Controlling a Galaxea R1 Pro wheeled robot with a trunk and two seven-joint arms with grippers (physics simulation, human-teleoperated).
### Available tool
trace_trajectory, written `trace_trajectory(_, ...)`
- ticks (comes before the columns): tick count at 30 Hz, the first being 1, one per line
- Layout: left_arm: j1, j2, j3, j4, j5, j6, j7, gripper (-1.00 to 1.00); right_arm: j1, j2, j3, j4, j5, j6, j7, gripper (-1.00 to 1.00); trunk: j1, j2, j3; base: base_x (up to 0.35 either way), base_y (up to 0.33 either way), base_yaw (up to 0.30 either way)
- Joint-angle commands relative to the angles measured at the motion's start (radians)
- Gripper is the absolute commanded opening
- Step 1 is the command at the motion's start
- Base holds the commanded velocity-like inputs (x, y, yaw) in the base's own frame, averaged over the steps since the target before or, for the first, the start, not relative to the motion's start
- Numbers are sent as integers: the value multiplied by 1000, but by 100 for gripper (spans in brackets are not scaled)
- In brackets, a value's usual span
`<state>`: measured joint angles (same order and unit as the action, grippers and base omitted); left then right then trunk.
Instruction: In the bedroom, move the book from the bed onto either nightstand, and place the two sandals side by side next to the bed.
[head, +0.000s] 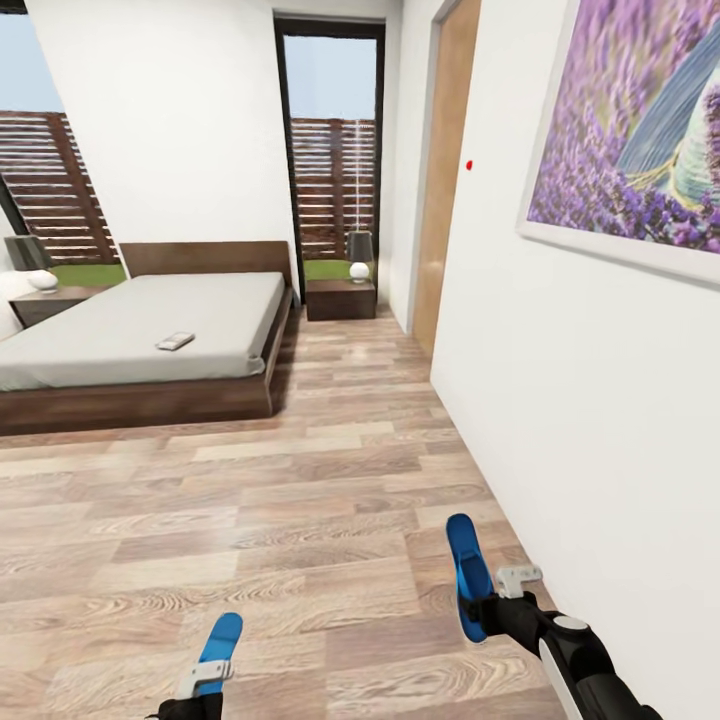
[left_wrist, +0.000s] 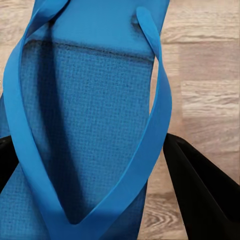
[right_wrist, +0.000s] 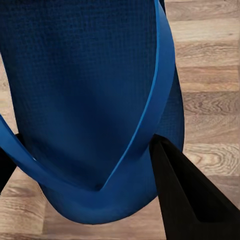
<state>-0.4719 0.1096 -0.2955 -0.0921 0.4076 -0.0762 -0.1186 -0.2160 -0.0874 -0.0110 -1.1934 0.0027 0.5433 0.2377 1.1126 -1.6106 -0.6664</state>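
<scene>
Ahead, the bedroom's wood floor stretches from the robot to the bed, which is well apart from it still, with a white wall running close along the robot's right. Beyond the bed's far corner stands one nightstand with a lamp on it; a second nightstand stands at the bed's other side. On the mattress, nearer the foot than the headboard, lies the book, flat and small.

Each arm carries one sandal. The left claw is clamped on the left sandal, its black fingers at either edge of the sole. The right claw likewise grasps the right sandal, which is held nearly flat just beside the wall.

The main risk, I judge, is that right sandal or arm brushing the wall as the base rolls toward the bed, which could twist the sandal loose. Each hold looks to be only at the sole's edges, so a jolt may also drop either one.
</scene>
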Motion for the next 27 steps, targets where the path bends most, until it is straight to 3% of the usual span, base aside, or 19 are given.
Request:
trace_trajectory(1,0,0,-8,1,9,-4,-4,-100,0,0,-1,-1,-1,6,2,-100,1,0,-1,338,5,0)
trace_trajectory(27,21,-2,-10,1,8,-34,-3,-100,-1,3,5,31,-1,3,1,-100,1,0,-1,340,1,0)
